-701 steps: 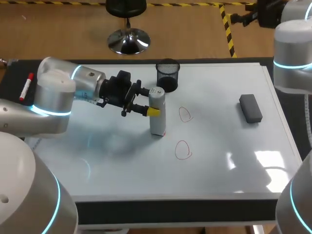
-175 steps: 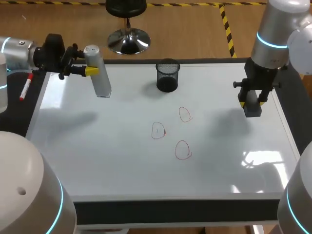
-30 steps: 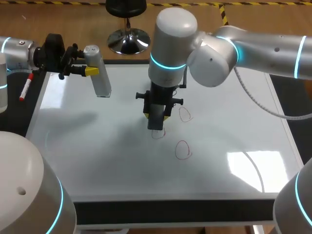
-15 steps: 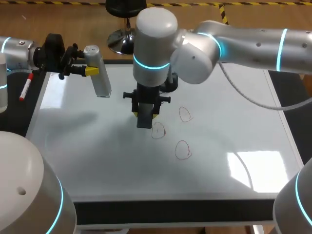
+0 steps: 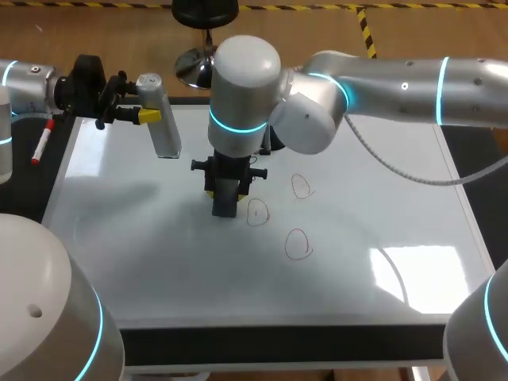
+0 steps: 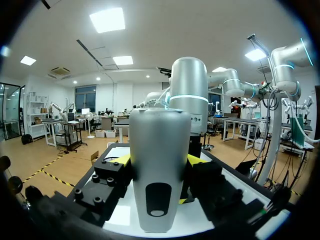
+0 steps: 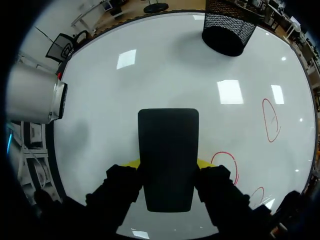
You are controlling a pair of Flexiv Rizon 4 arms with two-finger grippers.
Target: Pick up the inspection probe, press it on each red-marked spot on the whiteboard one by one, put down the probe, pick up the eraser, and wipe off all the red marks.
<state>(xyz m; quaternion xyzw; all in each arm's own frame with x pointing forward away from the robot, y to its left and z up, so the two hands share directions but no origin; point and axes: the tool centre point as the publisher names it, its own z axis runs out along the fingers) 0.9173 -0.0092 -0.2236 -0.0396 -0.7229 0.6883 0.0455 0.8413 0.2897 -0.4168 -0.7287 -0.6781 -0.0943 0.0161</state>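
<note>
Clamping the eraser (image 7: 168,145) from both sides, the right gripper (image 5: 225,193) points straight down over the board (image 5: 159,262), a yellow tip pressed against each long edge of the dark block. The eraser's lower end is at the board surface; I cannot tell whether it touches. Just beside it, toward the robot's right, is the first mark (image 5: 257,213), a red loop, whole. The second mark (image 5: 301,186) lies farther off on that side, and the third mark (image 5: 298,244) lies nearer the board's front edge. All three are unwiped. The right arm comes in from the right and reaches past the middle of the board, hiding most of the cup (image 7: 230,25), a black mesh one standing near the far edge.

Well apart, at the far left corner of the board, the left gripper (image 5: 149,117) is closed on the probe (image 5: 164,131), a grey cylinder held upright with its lower end well above the surface. Off the board's left edge a marker (image 5: 42,141) with a red cap lies on the dark tabletop.
</note>
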